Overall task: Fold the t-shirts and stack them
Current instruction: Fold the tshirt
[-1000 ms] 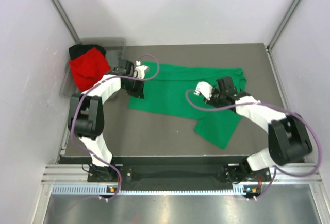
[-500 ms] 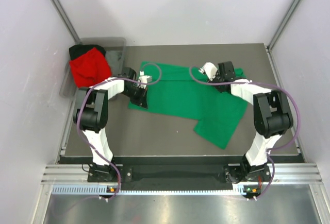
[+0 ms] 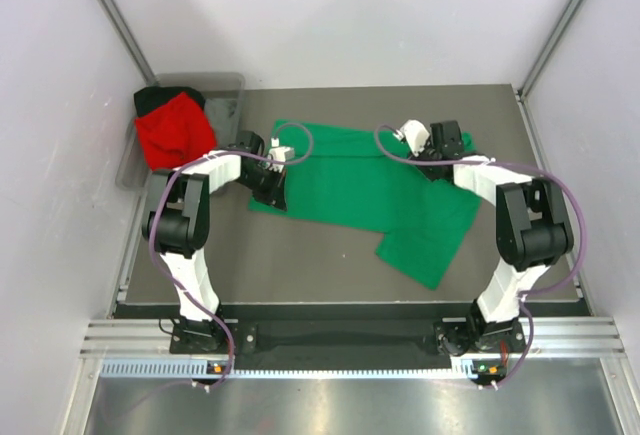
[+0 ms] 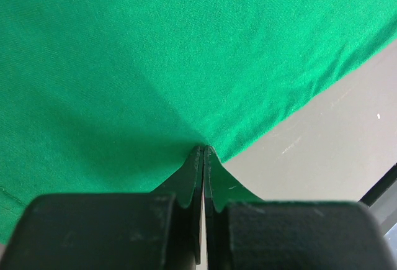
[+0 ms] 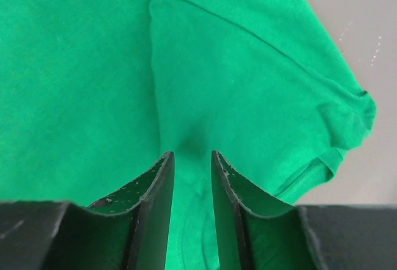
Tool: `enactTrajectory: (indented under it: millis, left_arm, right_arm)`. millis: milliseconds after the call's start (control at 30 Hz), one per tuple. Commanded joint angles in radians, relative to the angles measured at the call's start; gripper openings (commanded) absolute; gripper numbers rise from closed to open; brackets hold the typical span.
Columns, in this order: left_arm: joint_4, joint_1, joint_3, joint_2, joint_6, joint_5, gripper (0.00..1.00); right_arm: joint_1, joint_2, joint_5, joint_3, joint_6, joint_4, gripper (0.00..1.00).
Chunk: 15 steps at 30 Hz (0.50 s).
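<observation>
I see the green t-shirt [image 3: 360,190] spread flat across the middle of the dark matte table [image 3: 320,265], one sleeve jutting toward the near right. Its knit is fine and smooth, with hemmed edges. My left gripper [image 4: 203,149] is clamped tight on the shirt's near edge, and the cloth puckers into its tip. My right gripper [image 5: 192,153] stands narrowly parted, tips just above a dimple in the cloth; it has hold of nothing. The red t-shirt [image 3: 175,133] and the black t-shirt [image 3: 150,98] lie crumpled in the translucent grey bin [image 3: 228,85].
</observation>
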Motion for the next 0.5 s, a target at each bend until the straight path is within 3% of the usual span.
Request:
enactTrajectory:
  millis: [0,467]
  left_arm:
    - [0.053,-0.002,-0.022,0.034,0.019,-0.036,0.00]
    - [0.055,-0.002,-0.029,0.036,0.022,-0.054,0.00]
  right_arm:
    - [-0.001,-0.080,-0.034,-0.014,0.025,0.049,0.31]
    - [-0.001,0.067,-0.034,0.089,0.034,-0.025,0.31]
